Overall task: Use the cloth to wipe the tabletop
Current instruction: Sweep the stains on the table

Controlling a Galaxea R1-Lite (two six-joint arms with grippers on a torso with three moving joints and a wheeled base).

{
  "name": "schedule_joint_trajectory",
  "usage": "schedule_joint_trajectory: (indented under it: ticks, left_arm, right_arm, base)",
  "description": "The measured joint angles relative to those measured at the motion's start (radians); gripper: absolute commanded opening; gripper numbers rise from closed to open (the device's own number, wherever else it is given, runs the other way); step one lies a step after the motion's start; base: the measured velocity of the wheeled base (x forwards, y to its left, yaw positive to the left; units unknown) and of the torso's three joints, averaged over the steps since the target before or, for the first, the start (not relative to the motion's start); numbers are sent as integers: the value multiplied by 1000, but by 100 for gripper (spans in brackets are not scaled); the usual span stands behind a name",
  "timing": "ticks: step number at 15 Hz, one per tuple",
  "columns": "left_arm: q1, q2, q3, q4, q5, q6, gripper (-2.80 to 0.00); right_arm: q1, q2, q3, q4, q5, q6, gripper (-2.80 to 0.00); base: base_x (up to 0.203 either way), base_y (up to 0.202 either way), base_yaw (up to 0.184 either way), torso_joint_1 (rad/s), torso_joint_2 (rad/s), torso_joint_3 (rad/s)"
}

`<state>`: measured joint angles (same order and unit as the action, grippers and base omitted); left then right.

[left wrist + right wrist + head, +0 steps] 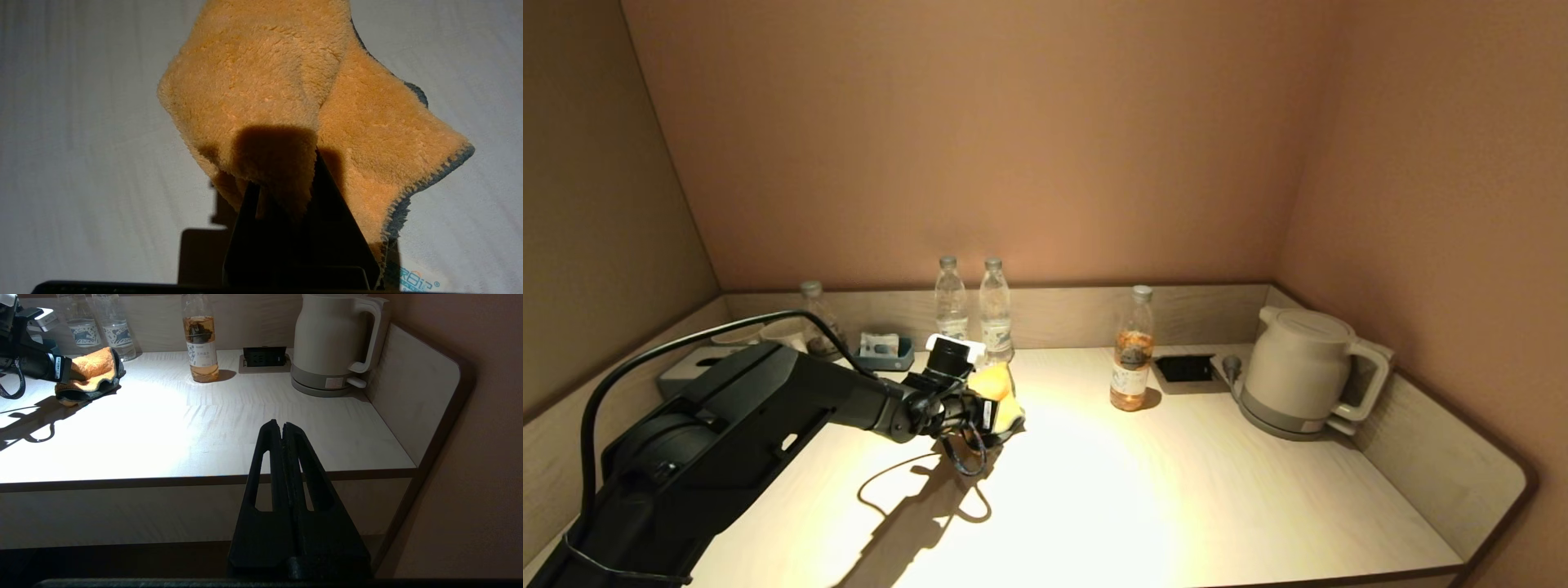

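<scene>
Gripping the orange cloth point(998, 392), my left gripper point(992, 416) is extended over the left-centre of the tabletop point(1143, 490), with its fingers closed on a bunched fold of the fabric. From the left wrist view, the cloth point(286, 94) hangs forward of the fingers point(331, 212) with its grey-edged corner spread against the pale surface. From the right wrist view, the cloth point(92, 373) rests on the tabletop point(229, 433) just in front of the two clear water bottles point(100, 328), so I read it as touching the surface.

My right gripper point(282, 426) is parked off the front edge of the table, above tabletop level, with its fingers pressed together on nothing.

Other items I see on the surface:
- a bottle of amber drink point(1132, 351), standing upright near the back, between the cloth and the kettle
- a white electric kettle point(1307, 371) on its base in the right rear corner
- a black socket panel point(1184, 369) set in the tabletop between the drink bottle and the kettle
- a bottle of dark drink and a small tray point(882, 353) along the back left
</scene>
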<state>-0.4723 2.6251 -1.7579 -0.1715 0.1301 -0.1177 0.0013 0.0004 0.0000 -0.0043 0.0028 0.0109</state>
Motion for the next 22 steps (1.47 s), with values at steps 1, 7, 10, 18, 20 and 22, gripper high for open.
schedule_joint_trajectory:
  ticks: [1,7,10,18,20,22]
  left_arm:
    - [-2,0,2,24,3,0,-280]
    - [-92,-97,179,31,-7,-21,-280]
    - [-173,-197,339,-23,-14,-22,-280]
    - [-278,-400,748,-231,-29,-24,-280]
    - [-276,-424,844,-301,-28,-23,-280]
    - [-249,-444,943,-375,-27,-17,-280]
  right_arm:
    - [0,0,0,0,0,0,-280]
    - [0,0,0,-1,0,0,-280]
    - [0,0,0,-1,0,0,-280]
    - [0,0,0,0,0,0,-280]
    - [0,0,0,-1,0,0,-280]
    - [0,0,0,-1,0,0,-280]
  base:
    - [0,0,0,0,0,0]
    - [0,0,0,0,0,0]
    - [0,0,0,0,0,0]
    - [0,0,0,0,0,0]
    - [0,0,0,0,0,0]
    - [0,0,0,0,0,0]
